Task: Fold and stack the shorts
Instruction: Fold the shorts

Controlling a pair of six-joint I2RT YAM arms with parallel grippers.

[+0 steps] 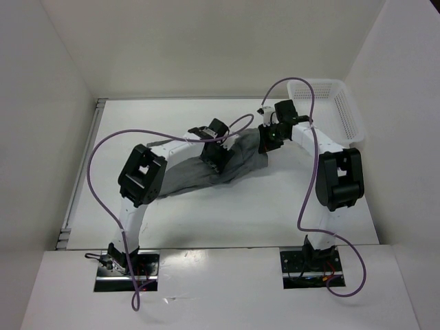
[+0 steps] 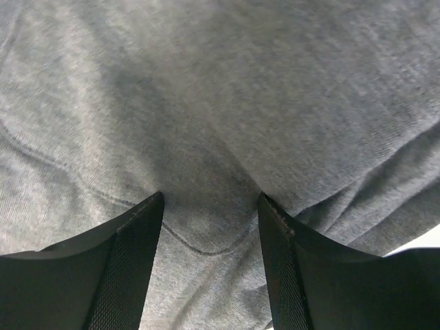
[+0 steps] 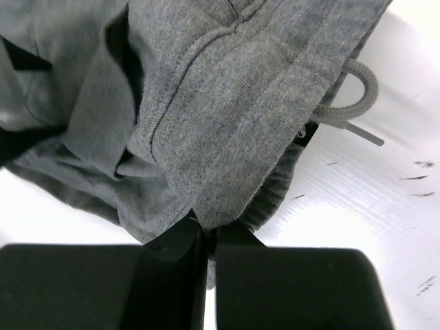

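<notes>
The grey shorts (image 1: 234, 161) lie crumpled across the middle of the table, running from lower left to upper right. My left gripper (image 1: 217, 155) is down on the middle of them. In the left wrist view its jaws stand wide apart (image 2: 210, 206) with grey fabric (image 2: 220, 110) spread under and between them, nothing pinched. My right gripper (image 1: 269, 139) is at the right end of the shorts. In the right wrist view it is shut (image 3: 206, 230) on the edge of the shorts (image 3: 227, 124) by the ribbed waistband, and the drawstring (image 3: 357, 93) loops out to the right.
A white mesh basket (image 1: 342, 108) stands at the back right against the wall. White walls enclose the table on the left, back and right. Purple cables arc over both arms.
</notes>
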